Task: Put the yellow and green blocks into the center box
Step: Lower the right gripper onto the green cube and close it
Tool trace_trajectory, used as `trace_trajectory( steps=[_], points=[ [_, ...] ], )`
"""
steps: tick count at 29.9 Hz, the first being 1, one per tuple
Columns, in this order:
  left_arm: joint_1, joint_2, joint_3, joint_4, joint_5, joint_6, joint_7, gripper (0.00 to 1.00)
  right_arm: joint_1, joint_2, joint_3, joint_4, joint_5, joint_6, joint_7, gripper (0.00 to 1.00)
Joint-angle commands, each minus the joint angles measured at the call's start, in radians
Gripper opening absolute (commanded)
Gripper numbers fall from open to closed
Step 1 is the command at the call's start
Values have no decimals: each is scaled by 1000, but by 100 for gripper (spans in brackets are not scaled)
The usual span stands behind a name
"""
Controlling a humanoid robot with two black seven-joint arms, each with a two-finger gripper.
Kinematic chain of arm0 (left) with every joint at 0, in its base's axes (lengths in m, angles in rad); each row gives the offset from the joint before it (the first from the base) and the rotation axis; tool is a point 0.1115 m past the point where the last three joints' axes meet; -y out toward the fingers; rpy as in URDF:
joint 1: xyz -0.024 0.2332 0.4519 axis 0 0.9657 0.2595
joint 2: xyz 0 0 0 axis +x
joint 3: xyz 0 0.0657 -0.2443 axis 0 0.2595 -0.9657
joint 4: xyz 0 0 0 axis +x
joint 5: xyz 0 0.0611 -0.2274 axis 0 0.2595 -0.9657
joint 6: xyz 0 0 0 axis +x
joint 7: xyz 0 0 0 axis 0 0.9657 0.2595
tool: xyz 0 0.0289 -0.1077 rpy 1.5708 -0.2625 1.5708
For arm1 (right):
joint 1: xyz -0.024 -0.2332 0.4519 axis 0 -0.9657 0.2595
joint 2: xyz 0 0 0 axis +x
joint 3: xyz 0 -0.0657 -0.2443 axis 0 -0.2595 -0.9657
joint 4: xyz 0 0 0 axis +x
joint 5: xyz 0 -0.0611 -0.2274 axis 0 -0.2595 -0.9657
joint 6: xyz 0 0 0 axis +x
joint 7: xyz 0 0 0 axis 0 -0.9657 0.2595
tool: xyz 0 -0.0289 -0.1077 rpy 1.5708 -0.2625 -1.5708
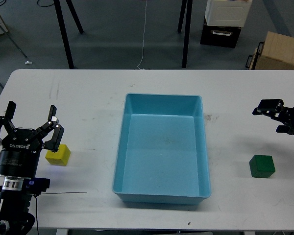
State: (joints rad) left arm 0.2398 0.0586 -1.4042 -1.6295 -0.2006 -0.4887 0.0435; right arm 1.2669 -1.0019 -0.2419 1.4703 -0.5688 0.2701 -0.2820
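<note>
The yellow block (59, 155) lies on the white table (78, 107) at the left, its upper left corner hidden by my left gripper. My left gripper (32, 111) is open, with its right finger (53, 132) just over the block's upper left corner. The green block (262, 166) lies at the right. My right gripper (273, 117) comes in from the right edge, above and behind the green block; its fingers look spread and empty. The light blue box (118, 161) stands empty in the middle of the table.
A thin black cable (63, 194) lies on the table near my left arm. Beyond the far edge there are tripod legs (63, 34), a wooden cabinet (279, 51) and a black and white case (224, 22) on the floor.
</note>
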Motion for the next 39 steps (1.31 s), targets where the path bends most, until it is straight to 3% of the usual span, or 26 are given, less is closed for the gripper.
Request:
trace_trajectory(
  steps=[1,7,22,23,26,29,32,39],
  points=[
    [1,-2,1,0,0,0,-1,100,134,46,-189,24,-100,69,-13,100],
    [3,-2,1,0,0,0,-5,100,105,69,-246,62,-253,95,-26,100],
    [10,0,1,10,0,0,-5,100,14,164,-251,62,-256,28,-35,96],
    [10,0,1,10,0,0,-5,100,14,164,-251,64,-258,26,-42,88],
    [10,-2,2,13,0,0,-5,100,14,164,-251,71,-260,26,-60,36],
    [10,-2,2,16,0,0,-5,100,14,160,-251,73,-255,5,-65,12],
    [10,-2,2,17,0,0,-5,100,14,155,-249,74,-253,-15,-69,1],
    [9,-3,2,17,0,0,-7,100,89,121,-186,119,-240,-25,-78,0]
  ],
)
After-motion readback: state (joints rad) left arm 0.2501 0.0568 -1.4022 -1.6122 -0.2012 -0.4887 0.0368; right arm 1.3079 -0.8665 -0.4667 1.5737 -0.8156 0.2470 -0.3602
